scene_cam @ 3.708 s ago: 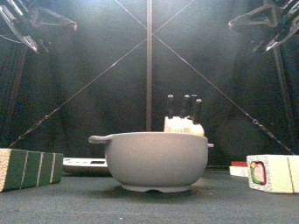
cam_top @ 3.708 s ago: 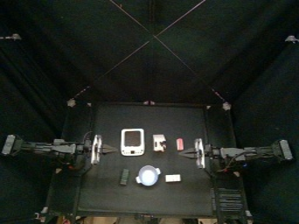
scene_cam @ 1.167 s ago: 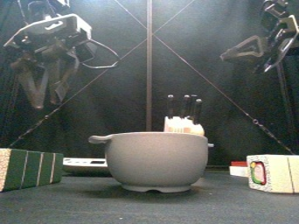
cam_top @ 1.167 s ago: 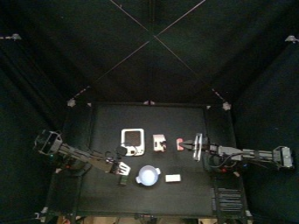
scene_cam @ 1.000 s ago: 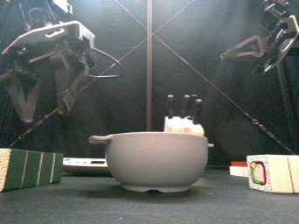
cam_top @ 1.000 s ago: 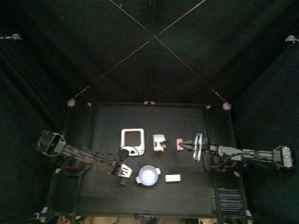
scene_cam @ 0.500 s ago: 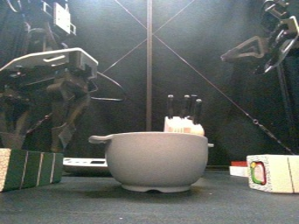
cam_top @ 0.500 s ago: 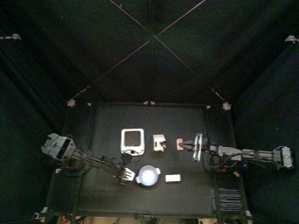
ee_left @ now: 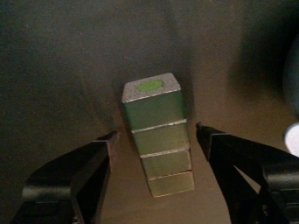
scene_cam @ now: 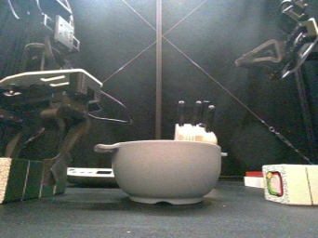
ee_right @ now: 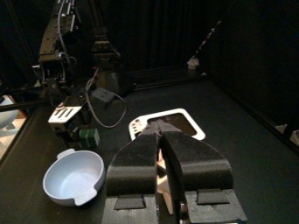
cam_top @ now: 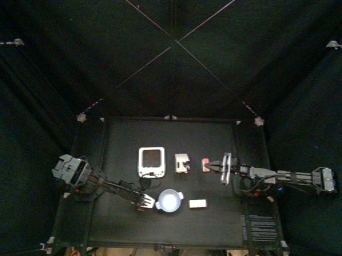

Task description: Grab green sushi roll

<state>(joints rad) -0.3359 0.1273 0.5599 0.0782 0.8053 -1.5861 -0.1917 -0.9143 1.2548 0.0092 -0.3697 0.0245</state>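
The green sushi roll [ee_left: 158,131] is a short dark green oblong of several segments, lying on the black table. My left gripper [ee_left: 158,140] is open, with one jaw on each side of the roll and not touching it. In the front view the roll [scene_cam: 25,179] sits at the far left, and the left gripper [scene_cam: 40,156] hangs low right over it. From above, the left gripper [cam_top: 142,198] covers the roll beside the blue bowl [cam_top: 170,202]. My right gripper [ee_right: 167,133] is shut and empty, and rests at the table's right side [cam_top: 229,172].
A cream-white block [cam_top: 198,203] lies right of the bowl. A white cooktop [cam_top: 151,160] and small pink-and-white pieces [cam_top: 185,162] sit further back. In the front view the bowl fills the middle, and a white piece [scene_cam: 288,183] stands at the right.
My left arm has swung toward the table's front and come down, bringing its open jaws to either side of the roll. The right arm has moved a little.
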